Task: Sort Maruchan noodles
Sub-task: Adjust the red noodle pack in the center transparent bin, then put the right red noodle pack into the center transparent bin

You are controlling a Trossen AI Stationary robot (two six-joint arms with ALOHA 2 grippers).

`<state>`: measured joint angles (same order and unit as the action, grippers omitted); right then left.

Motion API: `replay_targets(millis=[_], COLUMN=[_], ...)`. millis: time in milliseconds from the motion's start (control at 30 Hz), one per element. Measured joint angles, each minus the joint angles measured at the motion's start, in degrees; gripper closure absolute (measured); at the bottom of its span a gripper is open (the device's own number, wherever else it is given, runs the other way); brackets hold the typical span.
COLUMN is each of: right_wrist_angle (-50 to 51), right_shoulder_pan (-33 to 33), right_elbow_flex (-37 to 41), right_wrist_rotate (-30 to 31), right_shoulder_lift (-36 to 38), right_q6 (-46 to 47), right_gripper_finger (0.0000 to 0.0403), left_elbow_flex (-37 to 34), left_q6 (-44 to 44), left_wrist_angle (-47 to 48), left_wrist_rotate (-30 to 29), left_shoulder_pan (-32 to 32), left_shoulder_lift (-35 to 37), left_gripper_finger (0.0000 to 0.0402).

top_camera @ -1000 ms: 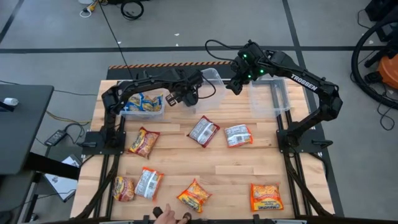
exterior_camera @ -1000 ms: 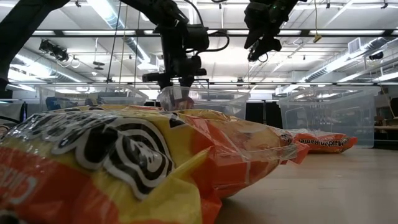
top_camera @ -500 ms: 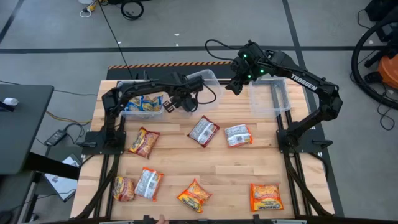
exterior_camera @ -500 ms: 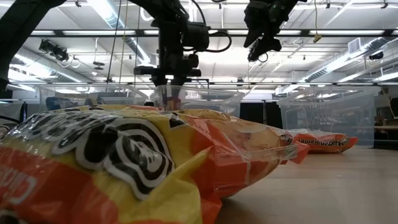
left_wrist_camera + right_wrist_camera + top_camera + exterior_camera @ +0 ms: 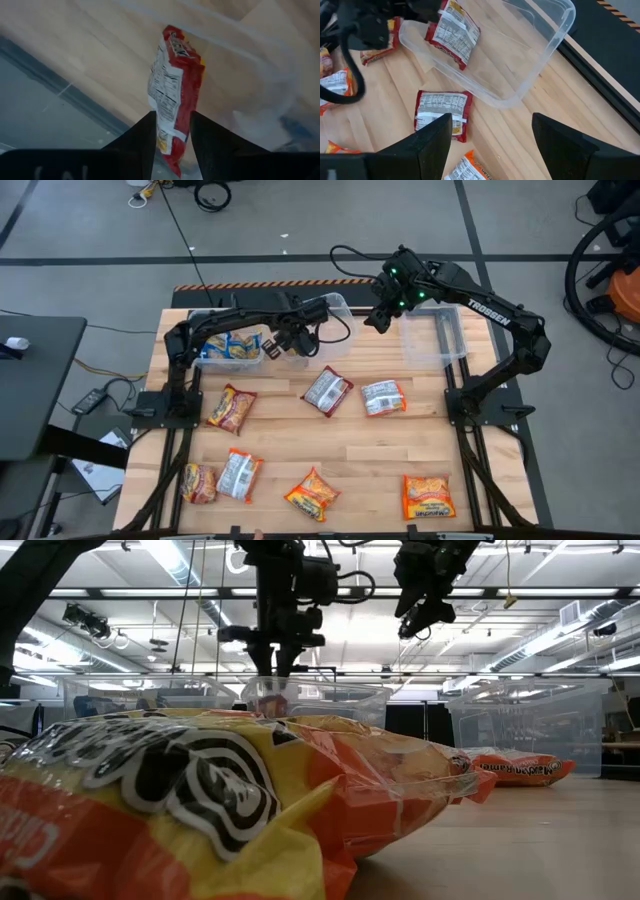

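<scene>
My left gripper [image 5: 286, 344] is part open and empty above a red-and-white Maruchan noodle packet [image 5: 173, 85] in the left end of the middle clear tub [image 5: 338, 312]; the packet [image 5: 453, 33] also shows in the right wrist view. My right gripper [image 5: 492, 140] hangs open and empty above the gap between the middle and right tubs [image 5: 378, 315]. Two red-silver packets [image 5: 327, 390] [image 5: 383, 396] and several orange ones [image 5: 231, 408] lie flat on the table. Blue packets lie in the left tub [image 5: 230, 346]. My left gripper holds nothing between its two fingers [image 5: 146, 137]. The fingers come from above, pointing steeply down. The packet is below them in the tub's mouth; whether its lower end touches the tub I cannot tell.
A third clear tub [image 5: 437, 335] stands at the far right. Orange packets lie along the near edge [image 5: 312, 493] [image 5: 428, 496] [image 5: 199, 482], beside another packet [image 5: 241, 474]; one orange packet fills the low view's foreground [image 5: 200, 790]. Bare wood lies mid-table [image 5: 380, 450].
My left gripper has risen a little over the middle tub's left end and rolled about its own line, leaving the red packet behind in the tub. The hand at the table's near edge has drawn out of view.
</scene>
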<state>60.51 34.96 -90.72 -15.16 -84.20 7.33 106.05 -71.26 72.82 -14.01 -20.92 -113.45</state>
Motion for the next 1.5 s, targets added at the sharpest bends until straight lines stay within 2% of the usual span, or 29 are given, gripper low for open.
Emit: replay_targets(millis=[167,333,467,567,700,800,867,1000,1100,1333,1500], right_wrist_angle=[0.02,-0.37,-0.44,-0.33,1.11,3.15,4.42,5.89,5.50,2.27,-0.05], right_shoulder_pan=[0.00,-0.29,-2.01,-4.35,-8.65,-12.28,-14.87,-22.18,-28.37,-40.27,-45.17], right_elbow_flex=[0.00,0.00,0.00,0.00,0.00,0.00,0.00,0.41,2.13,8.78,12.06], right_wrist_rotate=[-0.01,-0.02,0.89,2.76,6.01,8.28,10.38,15.35,19.88,30.96,33.77], right_shoulder_lift=[0.00,0.00,0.00,0.30,2.42,4.92,6.82,10.83,13.54,16.08,14.86], right_q6=[-0.02,-3.29,-6.22,-6.87,-5.91,-4.73,-3.33,1.98,7.65,19.80,26.69], right_gripper_finger=[0.0123,0.0123,0.0123,0.0123,0.0123,0.0123,0.0123,0.0123,0.0123,0.0123,0.0123], left_elbow_flex=[2.80,6.58,10.63,11.05,9.32,6.81,4.09,-2.05,-6.76,-17.53,-24.66], left_q6=[4.69,17.30,33.06,46.08,55.99,56.36,56.73,55.53,53.97,54.43,55.89], left_wrist_angle=[3.97,7.86,11.21,11.01,10.64,9.25,4.77,-1.44,-6.21,-21.16,-29.46], left_wrist_rotate=[0.43,0.95,6.36,12.25,17.78,17.45,17.92,20.61,20.47,11.01,6.56], left_shoulder_pan=[1.49,5.31,9.73,13.07,18.32,22.69,24.74,25.28,25.56,29.61,31.19], left_shoulder_lift=[0.00,0.00,0.73,1.97,2.99,2.99,3.02,4.36,6.97,8.85,8.38], left_gripper_finger=[0.0279,0.0279,0.0279,0.0279,0.0280,0.0286,0.0291,0.0301,0.0312,0.0327,0.0305])
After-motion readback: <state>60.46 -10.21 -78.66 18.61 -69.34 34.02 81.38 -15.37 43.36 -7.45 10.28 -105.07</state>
